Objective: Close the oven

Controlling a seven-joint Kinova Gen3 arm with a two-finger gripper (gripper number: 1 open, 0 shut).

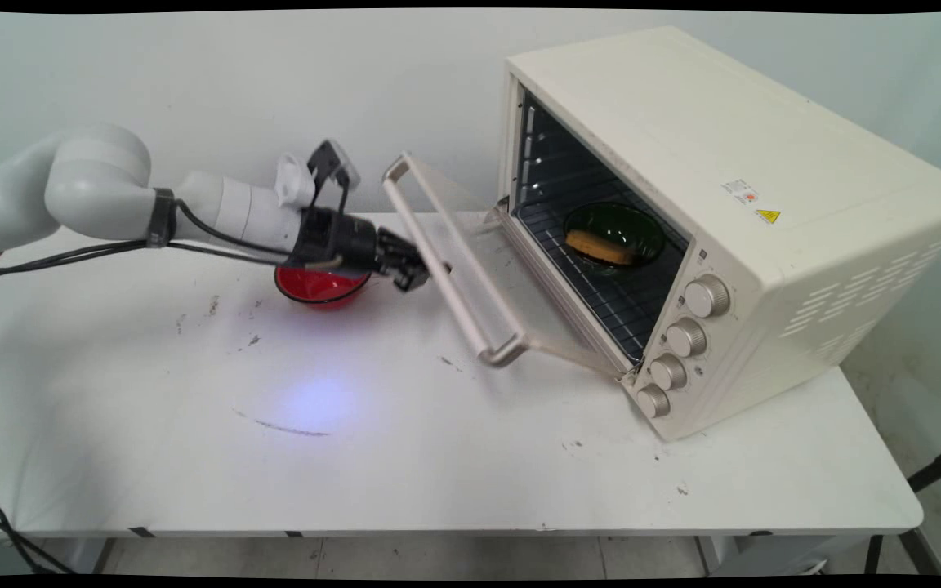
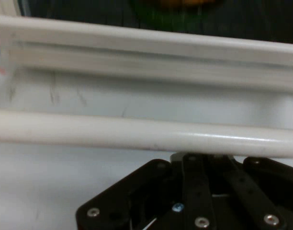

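My black gripper [image 1: 420, 276] is pressed against the long bar handle [image 1: 446, 273] of the oven door [image 1: 511, 278], which hangs about half open. In the hand view the handle [image 2: 137, 134] crosses right over the tips of my gripper [image 2: 201, 155], and the linkage is drawn together, so the fingers look shut with nothing between them. The cream toaster oven [image 1: 732, 204] stands at the right. On its rack sits a green glass bowl [image 1: 613, 233] with a yellow-orange piece of food [image 1: 599, 247] in it. A red bowl [image 1: 319, 287] sits on the table just beneath my wrist.
Several knobs [image 1: 687, 336] run down the oven's front right. Black cables [image 1: 70, 257] hang along the arm toward the left edge. The white table [image 1: 438, 457] carries some dark scuff marks.
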